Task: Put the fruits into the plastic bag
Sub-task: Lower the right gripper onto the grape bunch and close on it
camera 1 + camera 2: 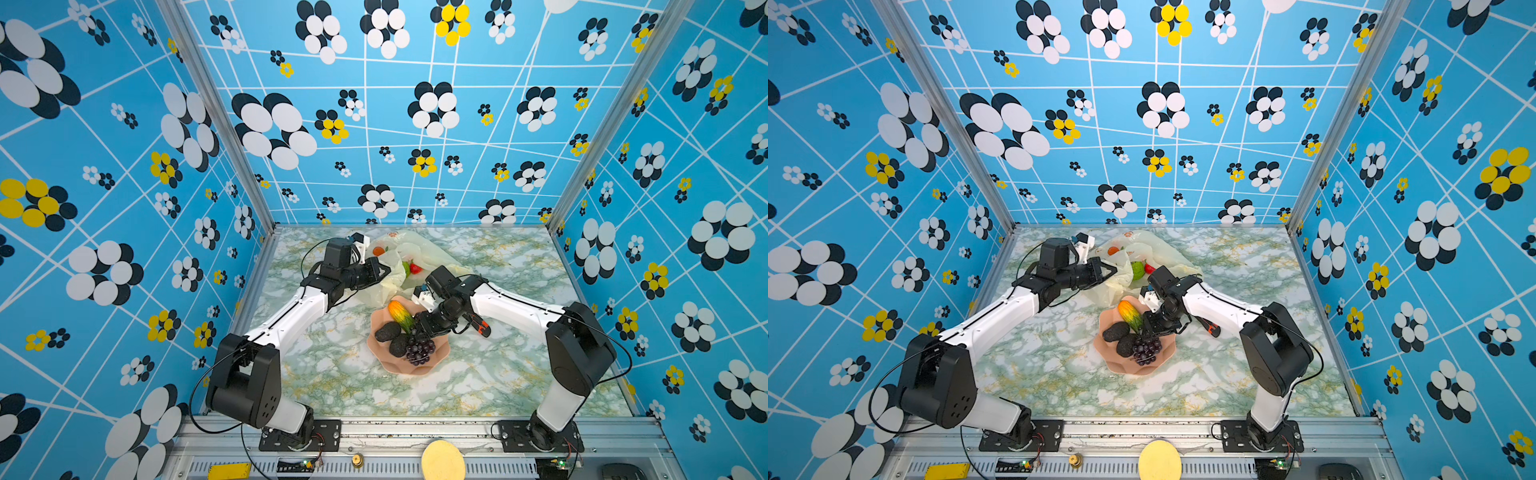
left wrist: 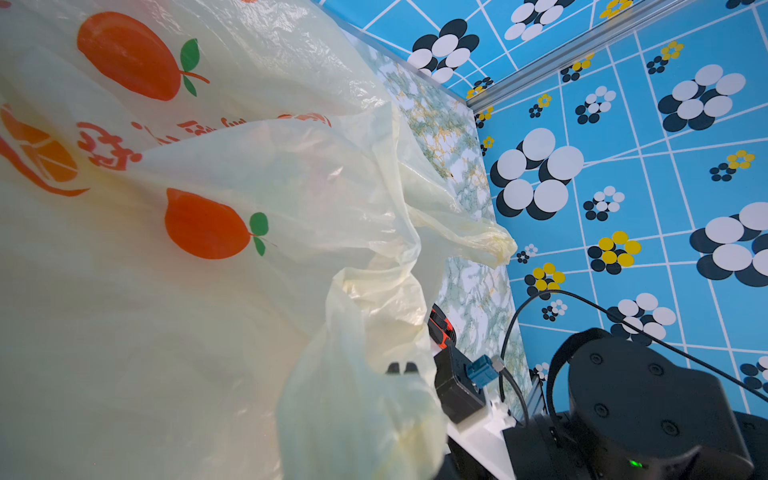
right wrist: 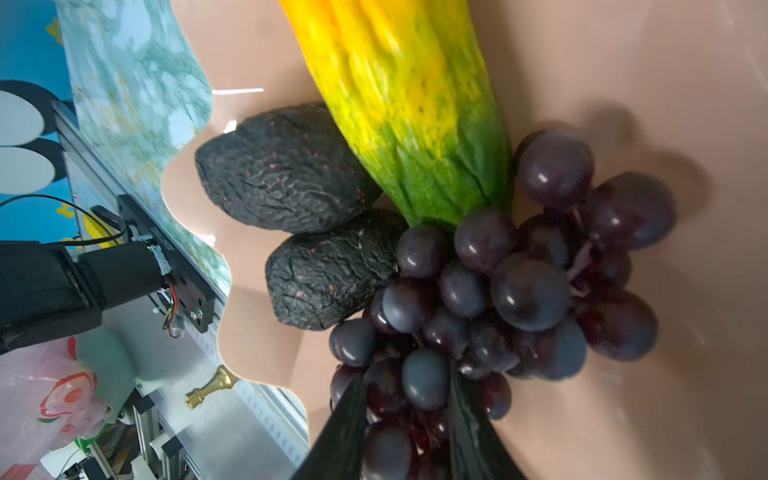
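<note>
In the left wrist view the plastic bag drapes over the left gripper. It hides all but two dark tips and covers most of the utility knife. The bag's red print is too creased to read.

In both top views the right arm covers part of the knife. The tips of the right gripper are lost against the grapes.

In the right wrist view the bottom edge cuts off the gripper's fingers and the lower grapes, so it is unclear whether they pinch. The top edge crops the yellow-green oblong.

Bag folds half hide the green ball and the strawberry.
</note>
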### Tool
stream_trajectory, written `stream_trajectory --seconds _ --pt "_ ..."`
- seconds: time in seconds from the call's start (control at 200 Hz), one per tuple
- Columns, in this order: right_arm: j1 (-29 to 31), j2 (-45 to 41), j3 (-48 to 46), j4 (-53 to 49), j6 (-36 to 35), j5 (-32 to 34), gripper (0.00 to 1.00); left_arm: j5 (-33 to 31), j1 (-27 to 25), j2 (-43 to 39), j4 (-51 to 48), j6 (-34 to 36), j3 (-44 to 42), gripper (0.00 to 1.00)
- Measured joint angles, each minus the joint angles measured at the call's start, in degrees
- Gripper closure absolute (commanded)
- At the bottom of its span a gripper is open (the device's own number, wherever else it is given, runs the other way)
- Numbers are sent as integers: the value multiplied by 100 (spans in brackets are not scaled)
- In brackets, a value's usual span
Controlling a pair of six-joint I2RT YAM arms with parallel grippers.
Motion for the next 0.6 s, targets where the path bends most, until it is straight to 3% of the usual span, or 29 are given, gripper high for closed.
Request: stream_trajectory --seconds 0.6 --pt "-485 -490 -1019 1508 446 -778 77 0 0 0 -2 -4 0 100"
